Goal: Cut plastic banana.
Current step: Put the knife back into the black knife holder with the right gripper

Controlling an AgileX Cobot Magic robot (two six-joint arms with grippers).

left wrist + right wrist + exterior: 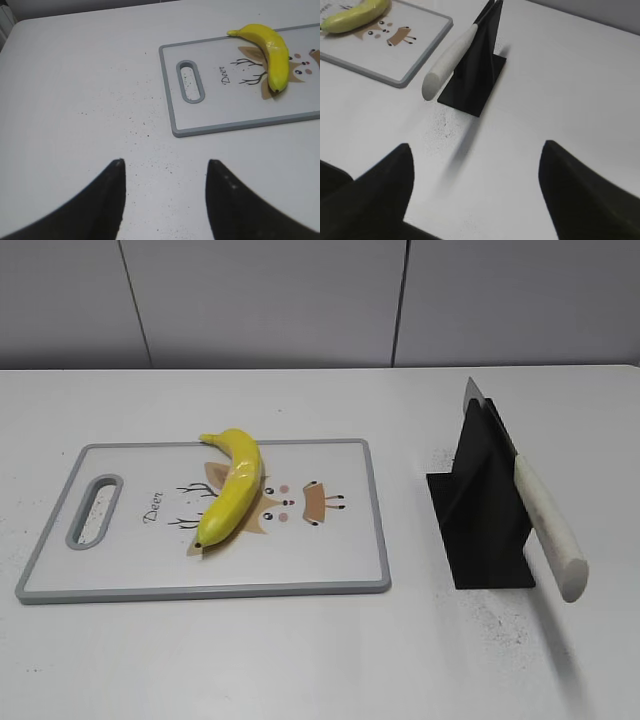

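The plastic banana is glossy yellow and lies diagonally on a white cutting board with a grey rim and a deer drawing. It also shows in the left wrist view and the right wrist view. A knife with a white handle rests slanted in a black stand, handle toward the front; it shows in the right wrist view too. My left gripper is open and empty over bare table, left of the board. My right gripper is open and empty, near the knife stand. Neither gripper shows in the exterior view.
The board has a slotted handle hole at its left end. The white table is speckled with dark specks around the stand and left of the board. A grey panelled wall runs behind the table.
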